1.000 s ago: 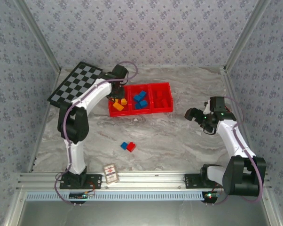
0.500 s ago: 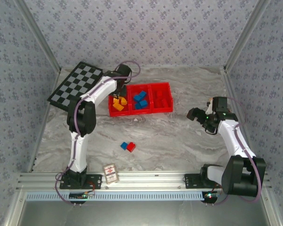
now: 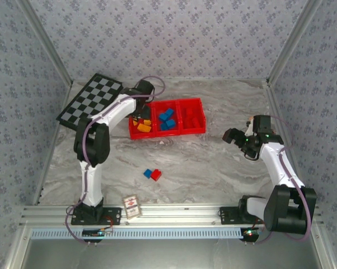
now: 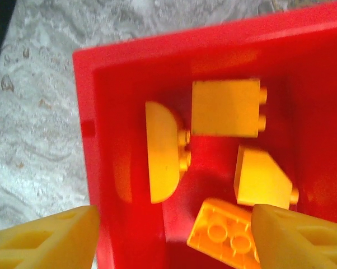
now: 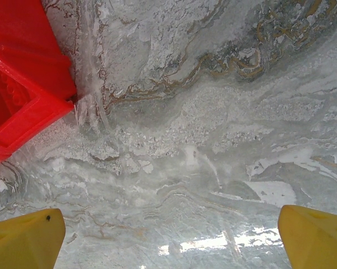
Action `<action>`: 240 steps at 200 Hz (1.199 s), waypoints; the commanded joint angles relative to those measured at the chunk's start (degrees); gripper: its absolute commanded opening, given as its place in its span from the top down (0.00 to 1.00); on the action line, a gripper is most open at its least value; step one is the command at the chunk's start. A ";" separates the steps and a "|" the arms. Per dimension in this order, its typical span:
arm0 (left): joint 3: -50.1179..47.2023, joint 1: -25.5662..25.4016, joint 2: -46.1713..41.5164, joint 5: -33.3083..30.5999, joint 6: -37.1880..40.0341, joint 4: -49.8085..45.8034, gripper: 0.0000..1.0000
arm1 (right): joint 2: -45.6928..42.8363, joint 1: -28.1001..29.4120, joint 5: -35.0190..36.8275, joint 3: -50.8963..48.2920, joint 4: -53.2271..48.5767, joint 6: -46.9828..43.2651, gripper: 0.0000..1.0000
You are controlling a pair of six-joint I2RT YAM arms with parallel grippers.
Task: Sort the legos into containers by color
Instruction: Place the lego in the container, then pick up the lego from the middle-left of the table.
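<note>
Red plastic makes the long tray (image 3: 168,135) that sits near the back of the grey stone tabletop (image 3: 213,168). The tray has three boxes side by side. The left box holds the orange-yellow bricks (image 3: 143,128). The middle box holds the blue bricks (image 3: 167,119). The right box holds the red bricks (image 3: 193,117).

The left pincer (image 4: 174,230) hangs right over the left box and looks down into it. Its two yellow fingers stand wide apart, one over the outer wall of the tray and one over the inside. Nothing is between them, so it is let go and holds no brick.

Four orange-yellow bricks lie on the floor of that box. There is a square brick (image 4: 227,107), a round-topped brick (image 4: 164,151) just beside it, a slanted brick (image 4: 262,178), and an upside-down brick (image 4: 224,234) with its hollow side facing up, near the right finger.

The right pincer (image 5: 169,230) is over bare tabletop, off to the right of the tray. Its fingers are spread wide and hold nothing. A corner of the tray shows at the left in its wrist view.

Two bricks are not in the tray. A loose blue brick (image 3: 148,173) and a loose red brick (image 3: 156,175) lie side by side in the middle of the tabletop, well apart from the tray.

A checkered board (image 3: 90,101) leans at the back left. A small card box (image 3: 132,207) lies at the near edge.
</note>
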 commanded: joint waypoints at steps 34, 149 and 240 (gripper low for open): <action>-9.15 -3.16 -11.33 4.67 -1.37 1.95 0.21 | -0.73 -0.22 -0.72 -0.04 -1.05 -0.24 0.00; -30.10 -19.58 -26.37 13.58 0.84 2.40 0.07 | -1.64 2.50 -0.43 -0.43 0.31 1.89 0.00; -29.08 -32.01 -19.29 12.31 -2.92 -1.58 0.24 | -1.28 7.94 2.62 1.58 -0.28 3.92 0.00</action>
